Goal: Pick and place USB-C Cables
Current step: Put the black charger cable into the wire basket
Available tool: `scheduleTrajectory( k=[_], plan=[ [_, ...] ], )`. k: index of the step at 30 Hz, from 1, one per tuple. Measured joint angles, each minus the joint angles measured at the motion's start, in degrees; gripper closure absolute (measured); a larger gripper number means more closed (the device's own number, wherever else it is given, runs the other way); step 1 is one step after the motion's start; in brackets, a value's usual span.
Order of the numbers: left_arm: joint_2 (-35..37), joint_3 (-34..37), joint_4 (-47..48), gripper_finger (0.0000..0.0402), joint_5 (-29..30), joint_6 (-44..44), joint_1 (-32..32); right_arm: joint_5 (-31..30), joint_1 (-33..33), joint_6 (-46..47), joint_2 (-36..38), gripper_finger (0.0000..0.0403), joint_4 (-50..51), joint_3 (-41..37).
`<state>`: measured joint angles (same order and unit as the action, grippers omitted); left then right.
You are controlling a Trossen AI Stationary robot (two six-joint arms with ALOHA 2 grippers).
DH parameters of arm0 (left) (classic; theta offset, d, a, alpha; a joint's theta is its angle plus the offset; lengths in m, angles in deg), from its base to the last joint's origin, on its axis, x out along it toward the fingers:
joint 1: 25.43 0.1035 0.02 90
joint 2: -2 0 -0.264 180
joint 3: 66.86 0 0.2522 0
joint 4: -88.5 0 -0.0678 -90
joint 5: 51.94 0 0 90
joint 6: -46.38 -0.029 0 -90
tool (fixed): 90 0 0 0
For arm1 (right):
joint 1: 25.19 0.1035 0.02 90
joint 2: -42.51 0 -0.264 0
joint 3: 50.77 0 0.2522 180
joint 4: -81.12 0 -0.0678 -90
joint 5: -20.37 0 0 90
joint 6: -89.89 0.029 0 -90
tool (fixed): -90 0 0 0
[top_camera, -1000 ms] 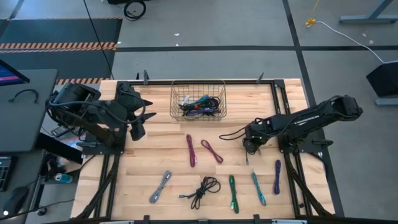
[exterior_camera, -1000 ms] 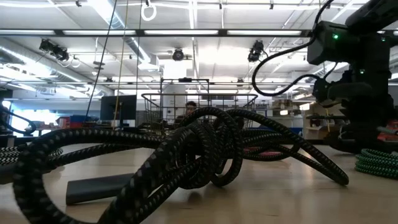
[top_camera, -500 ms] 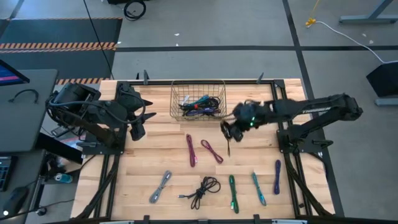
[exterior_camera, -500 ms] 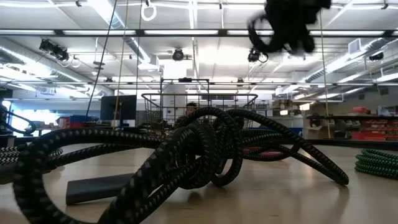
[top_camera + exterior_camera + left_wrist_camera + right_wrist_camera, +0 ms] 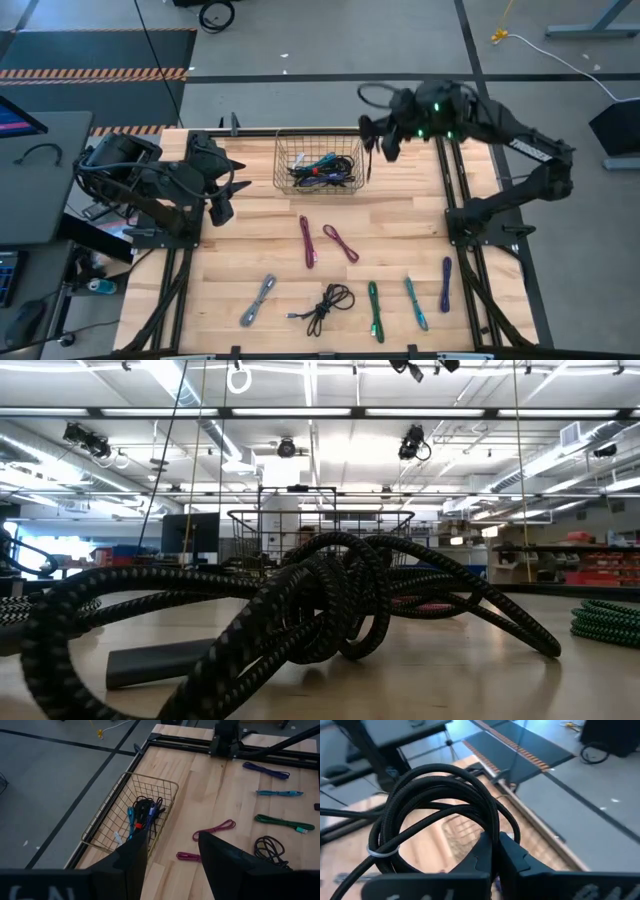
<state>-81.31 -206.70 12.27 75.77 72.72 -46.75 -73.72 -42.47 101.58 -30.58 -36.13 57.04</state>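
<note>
1. well, the right gripper (image 5: pixel 372 135) hangs just past the far right corner of the wire basket (image 5: pixel 283 160), its jaws clenched on a black braided cable (image 5: pixel 440 815) looped into a loose coil and bound by a thin pale tie.
2. inside the basket lies a tangle of dark, teal and blue cables (image 5: pixel 322 168), bunched toward its middle.
3. out on the wooden surface (image 5: pixel 250 240) the loose ones lie well apart: two magenta cables (image 5: pixel 307 242) side by side near the middle, then along the near edge a grey one (image 5: pixel 258 300), a black coil (image 5: pixel 329 303), a green one (image 5: pixel 374 310), a teal one (image 5: pixel 415 302) and a purple one (image 5: pixel 445 284).
4. from the level of the surface that black coil fills the foreground, its braided sheath flecked with pale specks, with the basket upright behind it.
5. the left gripper (image 5: pixel 222 190) waits over the left side of the surface, jaws parted and grasping nothing.
6. bare wood runs between the basket and the magenta pair, and the strip right of the basket is open too.
</note>
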Motion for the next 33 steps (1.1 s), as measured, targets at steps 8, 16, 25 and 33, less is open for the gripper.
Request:
scheduleTrajectory(
  k=[8,16,25,33],
  plan=[
    [0.0,0.0,0.0,0.0221,0.0,0.0,0.0,9.4,-7.1,-8.0,-12.5,0.0391,5.6,12.4],
    [0.0,0.0,0.0,0.0221,0.0,0.0,0.0,14.7,-9.5,-12.1,-24.9,0.0391,5.7,13.5],
    [0.0,0.0,0.0,0.0221,0.0,0.0,0.0,14.7,-9.4,-14.3,-37.1,0.0391,5.7,13.5],
    [0.0,0.0,0.0,0.0221,0.0,0.1,0.0,8.0,-8.3,-14.3,-43.4,0.0391,6.0,13.5]
  ],
)
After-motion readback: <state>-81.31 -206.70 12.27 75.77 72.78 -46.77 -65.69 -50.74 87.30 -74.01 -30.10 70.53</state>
